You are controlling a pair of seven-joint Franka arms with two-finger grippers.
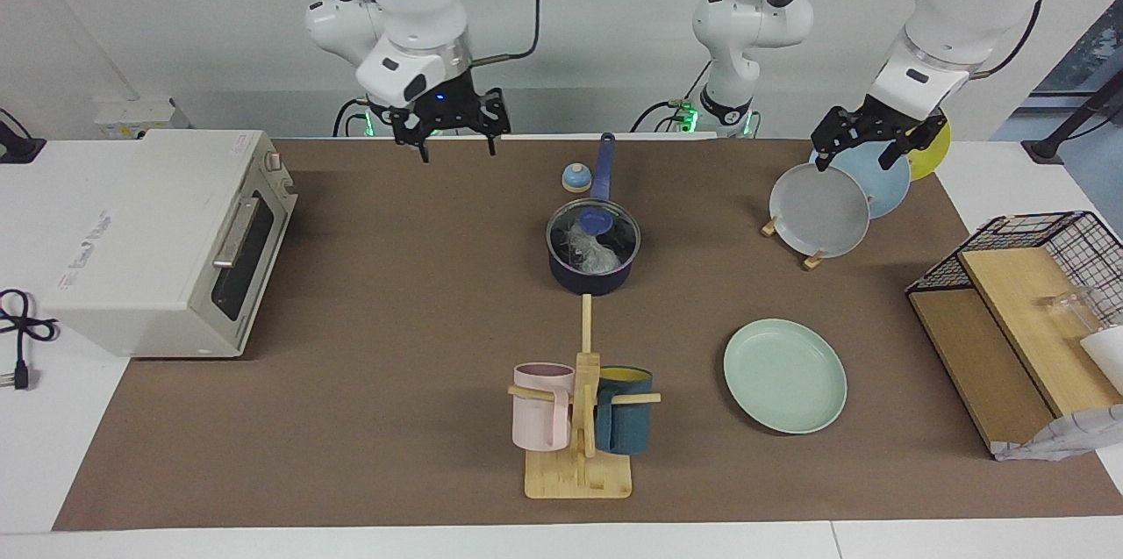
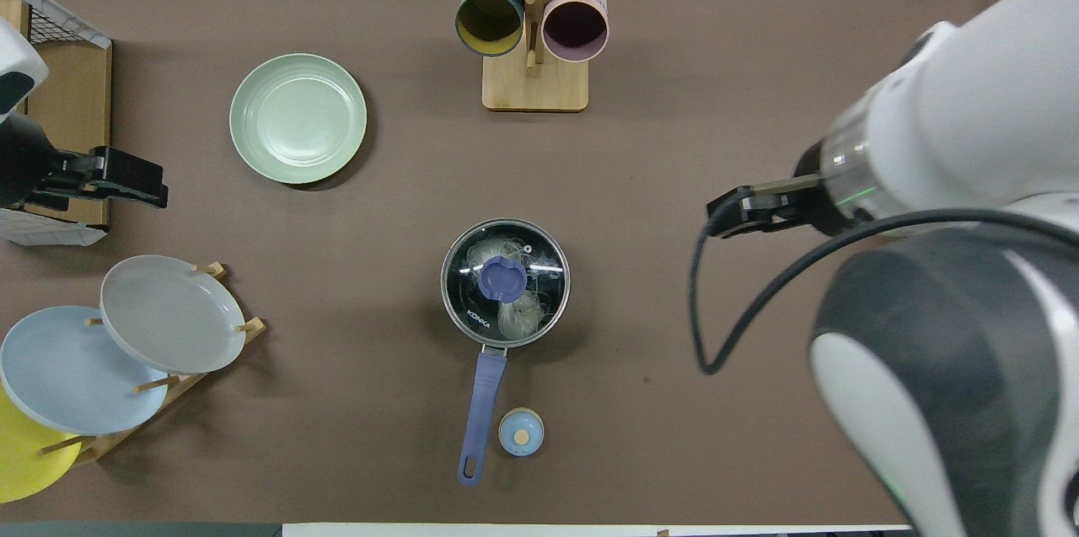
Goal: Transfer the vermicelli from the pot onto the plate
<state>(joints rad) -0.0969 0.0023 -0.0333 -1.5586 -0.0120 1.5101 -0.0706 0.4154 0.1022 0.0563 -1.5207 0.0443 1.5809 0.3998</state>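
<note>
Lid [image 2: 505,281] on pot [image 1: 590,276] reads "KONKA", legible overhead only; vermicelli [image 2: 516,317] beneath. Left gripper [image 1: 864,154] and right gripper [image 1: 455,148]: fingers spread, empty.

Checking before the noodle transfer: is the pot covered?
Covered: the glass lid sits on the pot, vermicelli visible beneath.

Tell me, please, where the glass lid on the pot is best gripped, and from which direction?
Grip the blue knob at the centre of the glass lid, coming straight down from above. The lid lies flat on the pot, and its rim sits flush there, so the raised knob is probably the only part the jaws can close around.
</note>
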